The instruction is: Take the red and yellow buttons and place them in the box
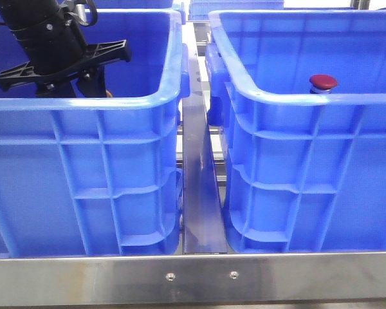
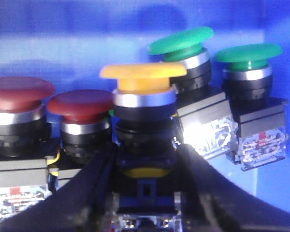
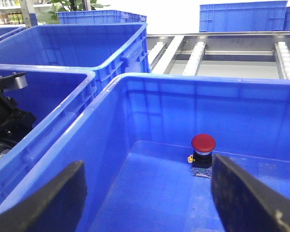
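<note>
Inside the left crate: the left hand reaches down among a cluster of push buttons, its two dark fingers standing either side of the black body of the yellow button.
Left hand state: the fingers lie close against the yellow button's body on both flanks, seemingly pinching it; whether they press firmly I cannot tell.
Why this hold: gripping the body under the cap keeps the wide cap above the fingers, so, as I judge it, the button cannot slip down when lifted.
Neighbours at 9 o'clock: two red buttons stand just beside the yellow one, upright on their contact blocks.
Neighbours at 2 o'clock: two green buttons stand behind, one tilted; they are not wanted and, by my reading, should stay put.
Left crate: the source bin, at 9 o'clock in the front view, with the left arm dipping over its rim.
Right hand: spread wide and empty, hovering above the right crate's near wall.
Box: the right crate, at 3 o'clock in the front view, beside the left one across a metal rail.
Red button in box: upright on the floor near the far wall, already delivered.
Progress: I judge the red half done; the yellow one is not yet lifted.
Risk: the crowded cluster may be nudged as the yellow button rises.
</note>
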`<state>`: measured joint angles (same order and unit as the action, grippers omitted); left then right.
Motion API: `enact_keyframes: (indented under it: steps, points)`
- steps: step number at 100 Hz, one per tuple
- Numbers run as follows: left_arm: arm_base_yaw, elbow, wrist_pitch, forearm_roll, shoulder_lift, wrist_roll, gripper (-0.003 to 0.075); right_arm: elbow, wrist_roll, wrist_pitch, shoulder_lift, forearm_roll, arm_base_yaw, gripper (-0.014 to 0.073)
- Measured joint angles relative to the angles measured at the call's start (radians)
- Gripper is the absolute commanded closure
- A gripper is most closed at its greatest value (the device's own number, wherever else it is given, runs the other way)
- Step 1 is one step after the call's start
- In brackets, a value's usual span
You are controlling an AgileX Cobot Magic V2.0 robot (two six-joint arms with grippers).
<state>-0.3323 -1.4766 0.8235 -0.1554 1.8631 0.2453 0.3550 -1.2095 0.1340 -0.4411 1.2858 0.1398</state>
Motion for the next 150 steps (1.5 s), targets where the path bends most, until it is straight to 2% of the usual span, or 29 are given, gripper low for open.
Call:
enact_keyframes:
  steps: [21, 52, 77, 102, 128, 150]
  points:
    - [-0.033, 0.028, -0.038, 0.056, -0.107, -0.007, 0.0724, 0.0, 0.0, 0.0, 0.0, 0.0, 0.0, 0.0038]
    - [-0.122, 0.209, -0.192, 0.062, -0.344, -0.012, 0.0724, 0.0, 0.0, 0.0, 0.0, 0.0, 0.0, 0.0038]
    - [-0.239, 0.326, -0.289, 0.067, -0.475, -0.117, 0.0724, 0.0, 0.0, 0.0, 0.0, 0.0, 0.0, 0.0038]
    - [-0.352, 0.35, -0.32, 0.067, -0.512, -0.185, 0.0724, 0.0, 0.0, 0.0, 0.0, 0.0, 0.0, 0.0038]
    - [-0.471, 0.35, -0.312, 0.067, -0.512, -0.344, 0.0741, 0.0, 0.0, 0.0, 0.0, 0.0, 0.0, 0.0038]
    - [-0.496, 0.352, -0.281, 0.067, -0.512, -0.374, 0.0741, 0.0, 0.0, 0.0, 0.0, 0.004, 0.0, 0.0038]
